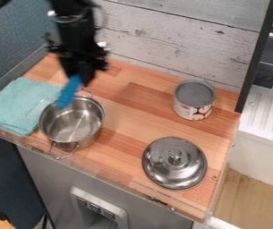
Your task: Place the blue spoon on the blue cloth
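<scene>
On the left is the blue cloth (20, 106), folded flat, where our spoon should go. Next comes the blue spoon (70, 92), hanging at a tilt in front of the far rim of the pot (73, 123). The black gripper (83, 78) is above it, with its jaws closed on the spoon's middle. We should lift the spoon well over the pot's rim and handle, go left to the middle of the cloth, get low, and then let go gently. If we go too low too soon, we might bump the pot. To the right, the lid (175, 163) and the can (194, 99) are out of our way. The jaws hide the spoon's middle, and we cannot tell how high it hangs.
</scene>
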Controlling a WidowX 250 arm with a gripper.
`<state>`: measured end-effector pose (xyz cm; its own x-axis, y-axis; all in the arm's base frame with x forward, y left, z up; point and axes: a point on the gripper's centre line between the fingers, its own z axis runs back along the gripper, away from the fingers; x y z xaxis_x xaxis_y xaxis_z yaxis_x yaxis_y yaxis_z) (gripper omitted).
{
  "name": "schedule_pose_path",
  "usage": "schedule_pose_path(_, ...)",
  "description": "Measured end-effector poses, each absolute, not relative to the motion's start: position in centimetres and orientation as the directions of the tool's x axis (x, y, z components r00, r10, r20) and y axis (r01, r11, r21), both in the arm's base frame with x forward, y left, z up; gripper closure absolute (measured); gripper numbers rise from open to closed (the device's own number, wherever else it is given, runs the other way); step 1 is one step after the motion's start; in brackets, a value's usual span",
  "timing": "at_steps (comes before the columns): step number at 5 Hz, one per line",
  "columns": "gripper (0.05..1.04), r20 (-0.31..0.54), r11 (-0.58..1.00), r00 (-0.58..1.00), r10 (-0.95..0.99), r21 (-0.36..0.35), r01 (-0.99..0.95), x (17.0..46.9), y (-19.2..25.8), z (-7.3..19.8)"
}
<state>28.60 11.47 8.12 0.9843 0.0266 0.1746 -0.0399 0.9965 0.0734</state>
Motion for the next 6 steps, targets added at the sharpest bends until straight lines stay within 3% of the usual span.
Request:
schedule_pose_path(3, 0.698, 0.092, 0.98, 0.993, 0.073, 0.176, -0.088, 26.4, 18.7, 4.1)
schedule_pose_path(5, 0.698, 0.09, 0.979, 0.994, 0.057, 0.19, -0.074, 26.0, 20.8, 4.0)
schedule_pose_path(6, 0.651, 0.098, 0.979, 0.993, 0.059, 0.191, -0.077, 26.1, 21.3, 4.2)
